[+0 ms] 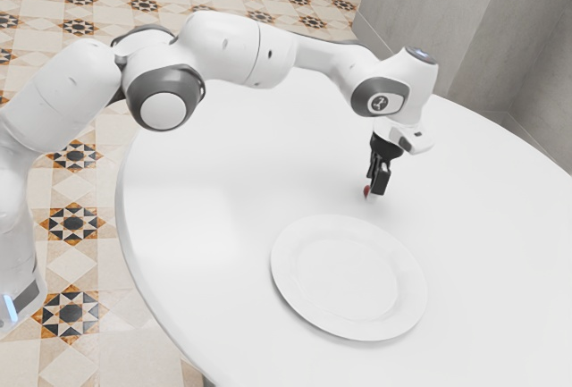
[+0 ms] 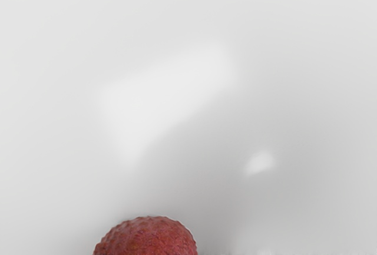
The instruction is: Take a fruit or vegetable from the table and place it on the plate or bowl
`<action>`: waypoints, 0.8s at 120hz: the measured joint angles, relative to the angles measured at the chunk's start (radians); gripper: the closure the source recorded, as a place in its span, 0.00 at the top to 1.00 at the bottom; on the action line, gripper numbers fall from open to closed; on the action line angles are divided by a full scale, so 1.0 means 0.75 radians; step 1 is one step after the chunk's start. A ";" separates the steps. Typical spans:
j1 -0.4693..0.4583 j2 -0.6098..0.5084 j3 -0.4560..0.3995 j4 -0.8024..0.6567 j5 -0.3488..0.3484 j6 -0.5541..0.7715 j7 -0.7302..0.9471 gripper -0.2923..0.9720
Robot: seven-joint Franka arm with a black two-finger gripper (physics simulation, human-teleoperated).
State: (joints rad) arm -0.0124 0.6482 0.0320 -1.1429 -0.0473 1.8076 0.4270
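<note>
Patterned floor tiles (image 1: 71,222) in cream, orange and black are seen in the exterior view, with a plain grey wall (image 1: 465,12) behind. A round white counter (image 1: 206,208) takes up most of the scene. A white plate (image 1: 349,276) is laid flat on it toward the near edge, with nothing on it. The white arm (image 1: 232,47) is stretched in from the exterior view's left and bent down over the middle of the counter. The black pincer (image 1: 379,181) is pointed downward, low over the counter, just beyond the plate's far rim. A small red fruit (image 1: 366,191) is seen at the pincer's tip, on the side toward the exterior view's left, apart from the plate. Whether the pincer is apart or clamped on the fruit cannot be told, and whether the fruit rests on the counter or is lifted cannot be made out.

In the wrist view, the white counter (image 2: 177,60) is shown as a pale, softly lit surface with two brighter patches. The red fruit (image 2: 145,237) is seen just under the hand, rounded and covered in a fine bumpy skin.
</note>
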 joint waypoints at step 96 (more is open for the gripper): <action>0.011 0.021 0.008 -0.002 -0.040 0.003 0.022 0.55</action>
State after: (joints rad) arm -0.0039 0.6636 0.0382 -1.1448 -0.0777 1.8100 0.4437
